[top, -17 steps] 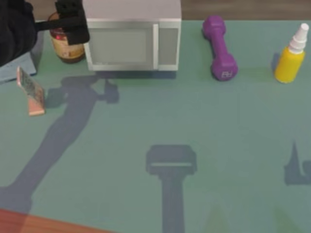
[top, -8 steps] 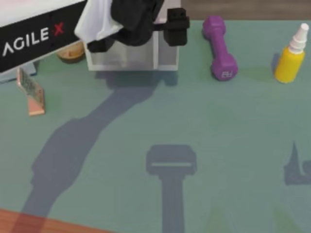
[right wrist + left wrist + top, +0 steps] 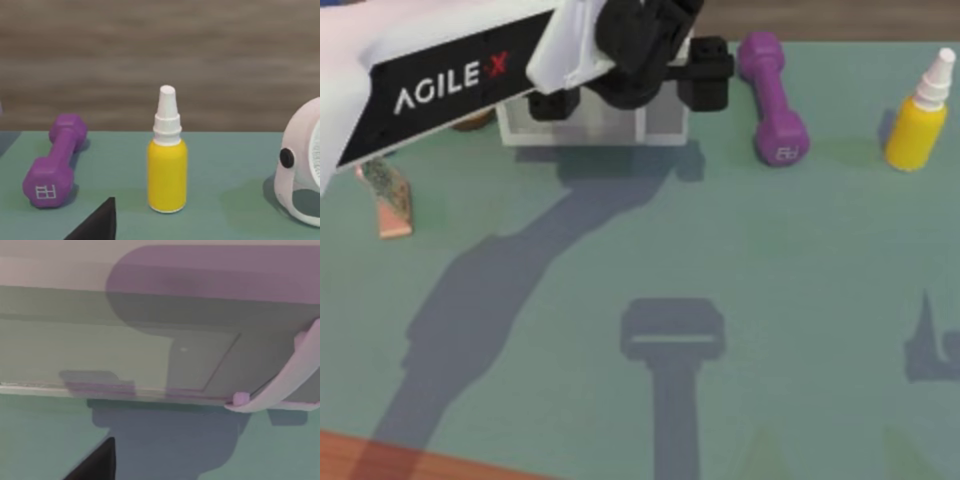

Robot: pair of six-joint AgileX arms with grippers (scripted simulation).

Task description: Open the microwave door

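The silver-grey microwave (image 3: pixel 662 126) stands at the table's back, left of centre, mostly covered by my left arm. Its door (image 3: pixel 590 128) looks shut flat against the front. My left gripper (image 3: pixel 630 92) hangs open in front of the upper face, one finger (image 3: pixel 555 103) near the door's left side and the other (image 3: pixel 706 76) past the control strip. The left wrist view shows the door window (image 3: pixel 100 355) close up and a curved white handle (image 3: pixel 292 377) at its edge. My right gripper is outside the top view.
A purple dumbbell (image 3: pixel 772 100) lies just right of the microwave, and a yellow bottle (image 3: pixel 917 115) stands at the far right. A brown jar (image 3: pixel 470 121) and a pink card holder (image 3: pixel 385 200) sit at the left. A white fan (image 3: pixel 305 170) shows in the right wrist view.
My left arm has swung from the microwave's left side across its front, and the gripper has kept shifting right toward the control strip. The door has not moved.
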